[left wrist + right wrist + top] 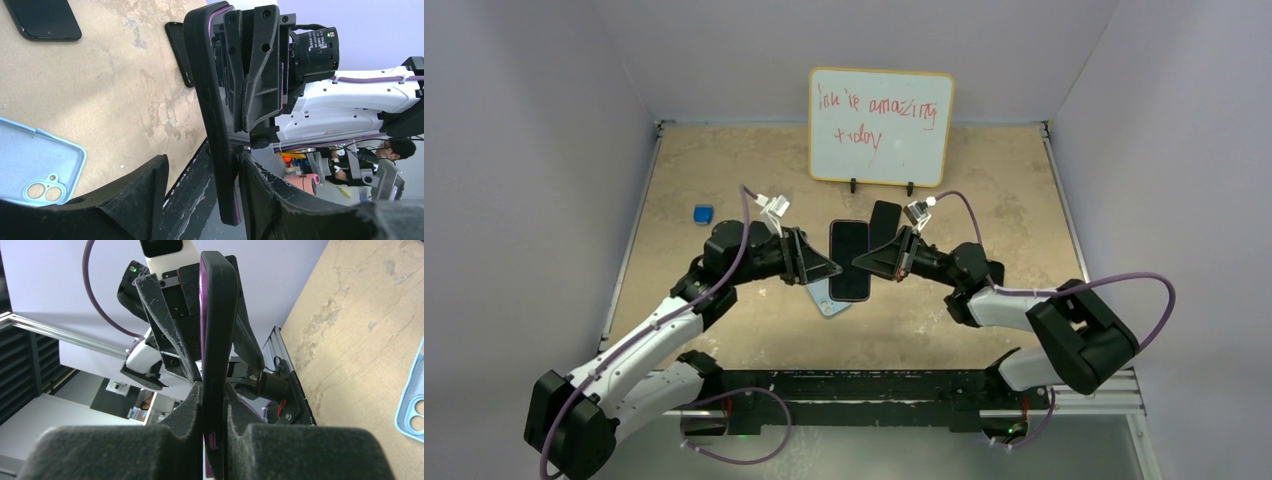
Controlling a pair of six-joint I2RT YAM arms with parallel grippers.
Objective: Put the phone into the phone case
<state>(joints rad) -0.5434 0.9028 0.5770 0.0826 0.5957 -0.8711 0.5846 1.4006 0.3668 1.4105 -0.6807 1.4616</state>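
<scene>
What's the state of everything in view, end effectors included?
Phone: lifted, not in the case.
Case: empty, flat on the table.
Left end effector: open, fingers either side of the phone.
Right end effector: shut on the phone.
Black phone: flat on the table, screen dark.
Whiteboard: upright, written on.
Cube: on the table, untouched.

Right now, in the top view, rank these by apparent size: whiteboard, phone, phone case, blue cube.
1. whiteboard
2. phone, held raised, nearer the camera
3. phone case, partly hidden beneath it, so these two are unsure
4. blue cube, smallest
</scene>
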